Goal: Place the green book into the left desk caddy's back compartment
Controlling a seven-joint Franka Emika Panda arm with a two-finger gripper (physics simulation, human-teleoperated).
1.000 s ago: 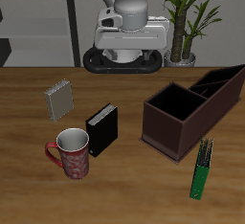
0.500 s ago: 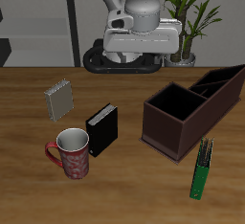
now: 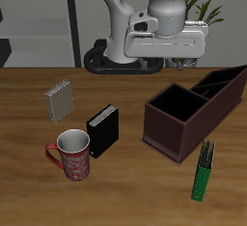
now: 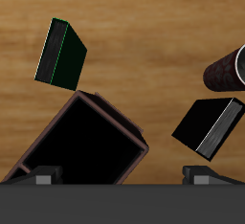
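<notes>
So the main change from a second ago is that the arm has swung sideways over the back of the table: the white wrist block that sat roughly mid-table before now hangs farther over, above the back end of the left desk caddy [image 3: 195, 111], and everything on the table looks like it stayed put. The gripper [image 3: 179, 62] is up in the air, well above the wood; only small dark fingertips show under the wrist block in the exterior view, and in the wrist view the two finger ends sit wide apart with nothing between them, so it's spread open and holding nothing. The green book [image 3: 204, 171] stands upright on the table near the front edge, just in front of the caddy and not touching it; in the wrist view it [image 4: 60, 54] shows as a green slab just beside the caddy's corner. The caddy's large square section [image 4: 83, 147] looks dark inside, and the back compartment [image 3: 221, 83], one of the narrow sections at the far end, is too shadowed to make out much. There's also a black book [image 3: 102, 130] standing beside a red patterned mug [image 3: 72, 154], and a grey book [image 3: 61, 100] farther back. No readable writing anywhere; the dark marks on the green cover are too small to read.
</notes>
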